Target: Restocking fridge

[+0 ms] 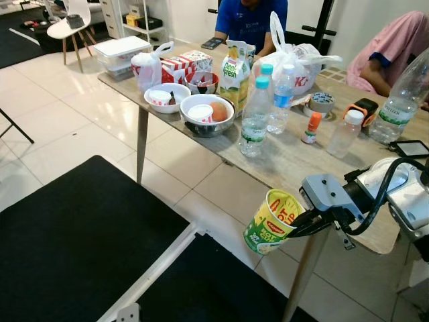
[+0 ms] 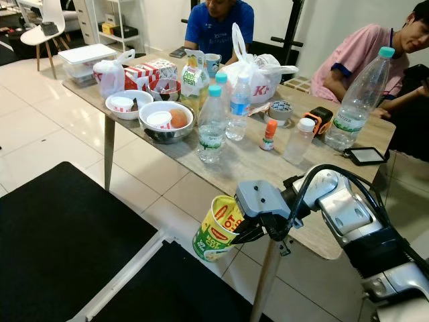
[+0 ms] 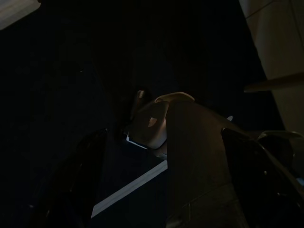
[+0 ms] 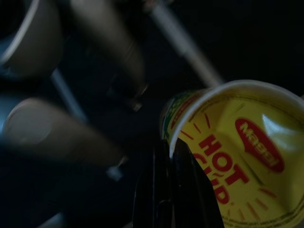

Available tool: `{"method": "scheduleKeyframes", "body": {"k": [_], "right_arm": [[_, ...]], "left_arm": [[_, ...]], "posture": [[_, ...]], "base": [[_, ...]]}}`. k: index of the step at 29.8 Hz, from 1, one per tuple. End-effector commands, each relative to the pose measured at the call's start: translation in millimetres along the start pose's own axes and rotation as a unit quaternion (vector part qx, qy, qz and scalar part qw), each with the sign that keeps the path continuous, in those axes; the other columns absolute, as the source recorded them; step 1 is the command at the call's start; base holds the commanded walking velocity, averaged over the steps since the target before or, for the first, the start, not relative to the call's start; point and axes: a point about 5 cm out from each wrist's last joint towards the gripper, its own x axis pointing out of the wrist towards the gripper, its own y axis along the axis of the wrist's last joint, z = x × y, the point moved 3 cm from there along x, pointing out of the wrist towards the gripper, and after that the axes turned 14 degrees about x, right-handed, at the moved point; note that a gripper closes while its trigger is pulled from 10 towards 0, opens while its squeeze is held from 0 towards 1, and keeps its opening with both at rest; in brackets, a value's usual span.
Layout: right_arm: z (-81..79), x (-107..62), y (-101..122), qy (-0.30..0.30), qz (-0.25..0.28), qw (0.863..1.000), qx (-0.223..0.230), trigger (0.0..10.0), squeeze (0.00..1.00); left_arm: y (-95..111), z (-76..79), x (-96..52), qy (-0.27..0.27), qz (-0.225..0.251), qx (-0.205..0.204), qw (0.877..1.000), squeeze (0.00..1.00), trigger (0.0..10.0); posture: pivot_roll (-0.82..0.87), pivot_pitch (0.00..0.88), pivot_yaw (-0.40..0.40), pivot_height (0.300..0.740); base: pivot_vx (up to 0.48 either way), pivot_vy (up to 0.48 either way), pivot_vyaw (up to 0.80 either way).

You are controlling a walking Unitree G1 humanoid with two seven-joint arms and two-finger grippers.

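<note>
While the right gripper (image 1: 299, 227) is pinching the rim of the noodle cup (image 1: 273, 222), the cup is hanging tilted in the air off the near edge of the table (image 1: 288, 164), above the black mat (image 1: 74, 235). Because the hold is only on the rim, carrying it slowly and level is probably wisest. The left wrist view is too dark to tell how the left gripper (image 3: 161, 171) is standing. No fridge is visible.

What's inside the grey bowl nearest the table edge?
The grey bowl holds a small white tub with a red-printed lid and a round orange-pink item beside it. The bowl's bottom, and whatever lies beneath them, is covered.
</note>
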Motion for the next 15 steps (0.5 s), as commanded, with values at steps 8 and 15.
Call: {"method": "scheduleKeyframes", "body": {"k": [8,15], "right_arm": [[-8.0,26.9,-96.0,-0.039,-0.173,0.978,0.114,10.0,0.0],[-28.8,32.0,-157.6,-0.044,-0.243,0.947,0.205,10.0,0.0]], "left_arm": [[-15.4,6.0,-1.4,-0.003,-0.028,-0.012,1.0,0.0,10.0],[-15.1,4.8,-1.7,-0.002,-0.026,-0.009,1.0,0.0,10.0]], "posture": [[-0.04,0.0,-0.059,0.74],[-0.03,0.0,-0.058,0.74]], "base": [[0.0,0.0,0.0],[0.0,0.0,0.0]]}}
